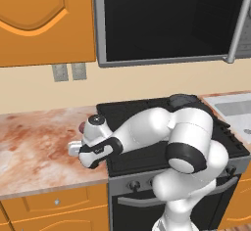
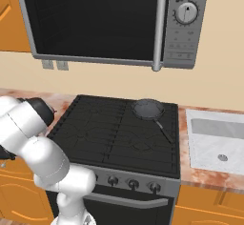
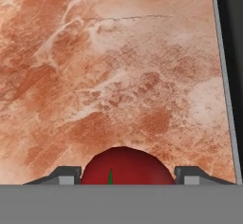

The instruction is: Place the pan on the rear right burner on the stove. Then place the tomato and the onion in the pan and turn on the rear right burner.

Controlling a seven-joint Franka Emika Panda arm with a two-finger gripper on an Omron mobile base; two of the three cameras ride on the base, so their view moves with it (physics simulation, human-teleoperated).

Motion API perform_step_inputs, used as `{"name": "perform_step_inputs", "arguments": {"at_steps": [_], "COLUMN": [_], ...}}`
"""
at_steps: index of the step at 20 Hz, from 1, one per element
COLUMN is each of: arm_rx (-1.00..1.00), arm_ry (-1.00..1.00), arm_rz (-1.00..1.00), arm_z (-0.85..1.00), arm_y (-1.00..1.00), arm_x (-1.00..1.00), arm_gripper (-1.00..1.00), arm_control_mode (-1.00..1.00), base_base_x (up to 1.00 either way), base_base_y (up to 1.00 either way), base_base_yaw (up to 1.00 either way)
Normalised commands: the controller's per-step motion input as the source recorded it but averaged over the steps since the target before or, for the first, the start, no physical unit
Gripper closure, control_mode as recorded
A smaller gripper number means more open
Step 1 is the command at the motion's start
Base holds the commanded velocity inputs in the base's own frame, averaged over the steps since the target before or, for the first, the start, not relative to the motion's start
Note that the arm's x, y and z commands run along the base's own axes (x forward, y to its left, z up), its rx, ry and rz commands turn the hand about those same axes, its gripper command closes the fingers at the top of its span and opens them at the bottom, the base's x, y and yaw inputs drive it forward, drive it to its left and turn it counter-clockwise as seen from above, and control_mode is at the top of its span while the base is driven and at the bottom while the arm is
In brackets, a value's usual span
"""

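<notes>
- Stove (image 2: 95, 138): wide black cooktop, set between the marbled worktop (image 1: 34, 151) on the left and a sink on the right.
- Pan (image 2: 147, 109): already sitting on the rear right burner (image 2: 155, 117), handle pointing toward the near right.
- Gripper (image 3: 127, 176): low over the worktop, just left of the stove edge; jaws standing on either side of the tomato (image 3: 124, 167), apparently closing in. Cannot tell whether firmly gripped yet.
- Tomato: resting on the worktop, near the stove's left side, a dull reddish ball just behind the hand in the left base view.
- Best done by squeezing centred on the ball's widest part, then lifting straight up before swinging right toward the pan.
</notes>
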Motion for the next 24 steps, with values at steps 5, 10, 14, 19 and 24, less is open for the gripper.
{"name": "perform_step_inputs", "arguments": {"at_steps": [5, 10, 14, 19, 24], "arm_rx": [0.00, 0.02, 0.04, 0.05, 0.02], "arm_ry": [0.00, -0.02, 0.00, 0.00, 0.00], "arm_rz": [0.00, 0.00, 0.00, -0.01, -0.02], "arm_z": [0.02, 0.40, 0.50, 0.34, 0.09], "arm_y": [0.00, 0.00, -0.03, -0.13, -0.27], "arm_x": [0.00, -0.04, -0.08, -0.20, -0.12], "arm_gripper": [1.00, 1.00, 1.00, 1.00, 1.00], "arm_control_mode": [-1.00, -1.00, -1.00, -1.00, -1.00], "base_base_x": [0.00, 0.00, 0.00, 0.00, 0.00], "base_base_y": [0.00, 0.00, 0.00, 0.00, 0.00], "base_base_yaw": [0.00, 0.00, 0.00, 0.00, 0.00]}}
